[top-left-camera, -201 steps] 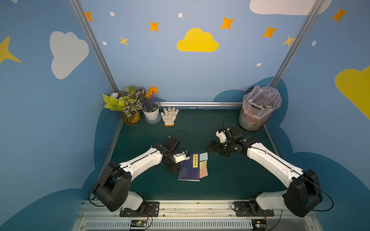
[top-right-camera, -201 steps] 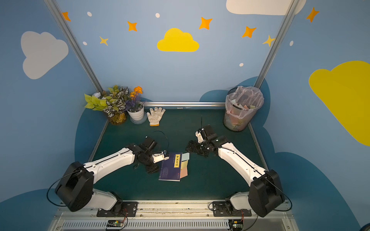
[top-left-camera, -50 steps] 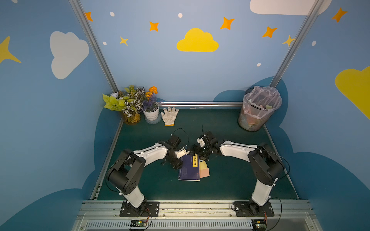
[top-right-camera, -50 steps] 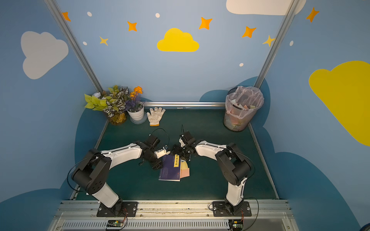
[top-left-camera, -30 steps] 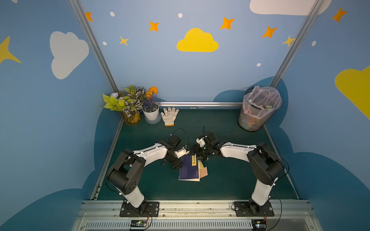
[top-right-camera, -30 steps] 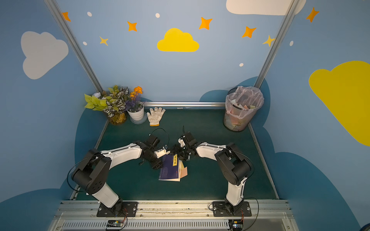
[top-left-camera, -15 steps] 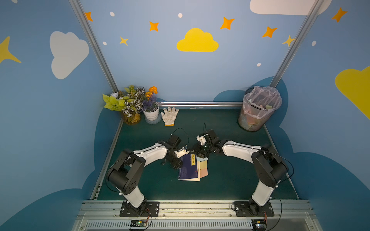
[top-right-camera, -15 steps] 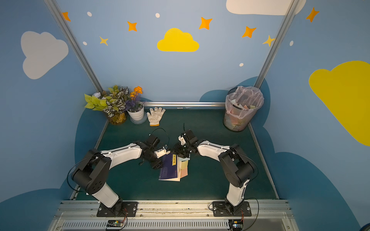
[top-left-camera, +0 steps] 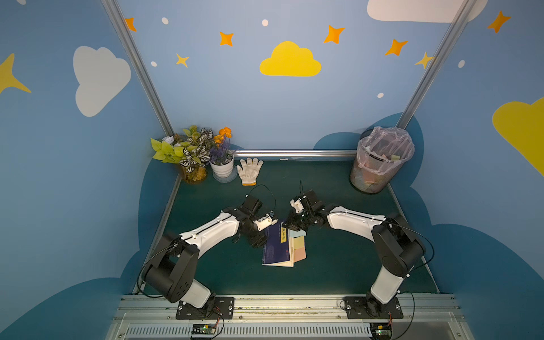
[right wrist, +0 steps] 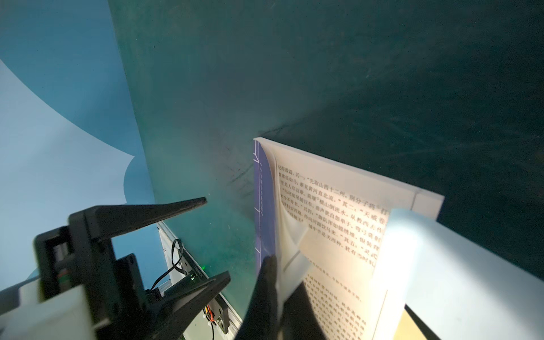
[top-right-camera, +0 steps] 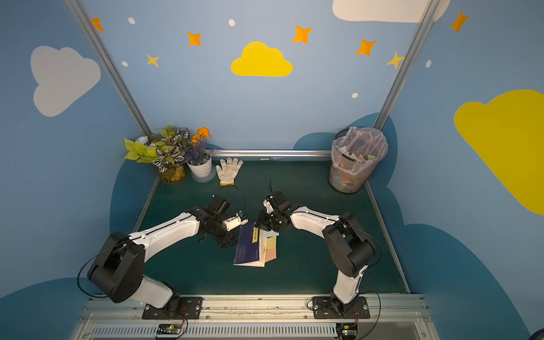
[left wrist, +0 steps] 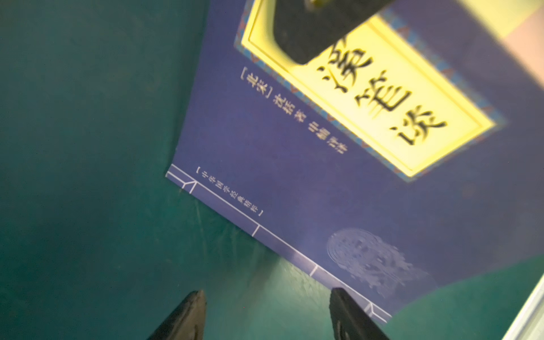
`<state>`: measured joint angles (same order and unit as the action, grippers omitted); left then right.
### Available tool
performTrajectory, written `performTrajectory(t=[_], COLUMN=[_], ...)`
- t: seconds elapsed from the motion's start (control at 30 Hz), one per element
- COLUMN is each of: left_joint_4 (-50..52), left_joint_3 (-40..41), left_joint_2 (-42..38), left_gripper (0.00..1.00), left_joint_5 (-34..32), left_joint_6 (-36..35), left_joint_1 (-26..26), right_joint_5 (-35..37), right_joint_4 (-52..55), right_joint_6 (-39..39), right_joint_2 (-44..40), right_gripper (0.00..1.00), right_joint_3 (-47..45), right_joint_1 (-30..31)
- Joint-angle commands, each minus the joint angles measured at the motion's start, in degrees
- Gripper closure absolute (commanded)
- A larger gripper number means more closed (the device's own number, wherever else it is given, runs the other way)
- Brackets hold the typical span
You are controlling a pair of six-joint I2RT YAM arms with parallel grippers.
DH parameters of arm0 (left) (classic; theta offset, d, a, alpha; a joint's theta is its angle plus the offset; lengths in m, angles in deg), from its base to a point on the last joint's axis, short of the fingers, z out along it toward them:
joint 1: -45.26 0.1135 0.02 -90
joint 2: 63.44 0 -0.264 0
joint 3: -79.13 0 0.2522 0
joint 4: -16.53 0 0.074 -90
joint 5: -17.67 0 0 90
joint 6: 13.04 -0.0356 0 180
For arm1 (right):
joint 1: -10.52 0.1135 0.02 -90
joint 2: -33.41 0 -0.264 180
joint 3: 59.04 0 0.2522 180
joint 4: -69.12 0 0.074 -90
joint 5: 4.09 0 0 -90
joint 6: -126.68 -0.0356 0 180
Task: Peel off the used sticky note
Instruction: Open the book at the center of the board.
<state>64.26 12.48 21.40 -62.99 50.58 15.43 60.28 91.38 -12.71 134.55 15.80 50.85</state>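
1. Starting with both top views: a dark blue paperback book (top-left-camera: 275, 250) with a yellow title label lay on the green table mat (top-left-camera: 338, 273) between the two arms. Three notes poked out of its page edge: a light blue paper sticky note (top-left-camera: 298, 233), a yellow sticky note (top-right-camera: 270, 242) and a pink sticky note (top-right-camera: 270, 253). The right gripper (top-left-camera: 290, 229) sat at the book's far corner, right by the blue one. The left gripper (top-left-camera: 259, 240) was at the spine side.

2. Left wrist view: its fingers (left wrist: 188, 312) were spread apart and held nothing, one tip over the mat and the other over the spine edge. My guess was it was there to steady the book.

3. Right wrist view: this was the change. A second earlier those jaws had been wide, and now they were clamped tight on the edge of the front cover (right wrist: 260, 206), plus what looked like a curled leaf. That lifted it enough to bare a printed page (right wrist: 338, 220). The blue note lay beside the tips, not between them.

4. So nothing was peeled yet. I'd say opening the book came first, to get at where a note was stuck. I couldn't tell which note was the used one.
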Motion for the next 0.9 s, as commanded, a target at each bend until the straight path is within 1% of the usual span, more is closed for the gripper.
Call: performTrajectory(t=[0.0,0.1,0.23,0.33,0.5,0.6,0.67,0.77,0.87], left_joint_4=[5.78,10.46,13.84,13.90,7.54,0.16,-5.90,-12.53,-17.29], left_joint_3=[-2.25,-2.91,-2.06,-0.05,5.53,9.94,13.26,16.05,17.91], left_joint_2=[-4.54,-8.29,-13.41,-16.00,-19.66,-22.75,-23.95,-23.11,-21.06], left_gripper=[0.29,0.28,0.27,0.21,0.20,0.19,0.16,0.15,0.14], left_joint_5=[3.34,7.73,10.90,11.45,5.49,1.64,-0.52,-2.57,-5.11], left_joint_6=[-1.95,-3.06,-4.28,-5.97,-7.55,-8.49,-9.54,-10.44,-11.48], left_joint_1=[0.08,-0.56,-2.42,-3.66,-8.10,-11.29,-13.24,-15.71,-19.70], right_joint_5=[2.28,3.14,4.92,5.10,4.74,4.92,5.05,5.28,5.42], right_joint_4=[1.51,1.72,3.27,4.27,6.43,6.49,6.39,6.32,6.36], right_joint_6=[-1.43,-2.74,-4.48,-4.84,-5.04,-5.93,-6.60,-7.24,-8.14], right_joint_2=[-3.09,-4.05,-5.19,-5.14,-3.91,-3.53,-3.33,-3.11,-2.98], right_gripper=[1.00,1.00,1.00,1.00,1.00,1.00,1.00,1.00,1.00], right_joint_3=[0.78,0.73,1.21,1.99,3.70,3.70,3.66,4.04,4.38], right_joint_1=[-0.09,-0.11,-0.43,-0.73,-1.04,-1.21,-1.39,-1.62,-1.71])
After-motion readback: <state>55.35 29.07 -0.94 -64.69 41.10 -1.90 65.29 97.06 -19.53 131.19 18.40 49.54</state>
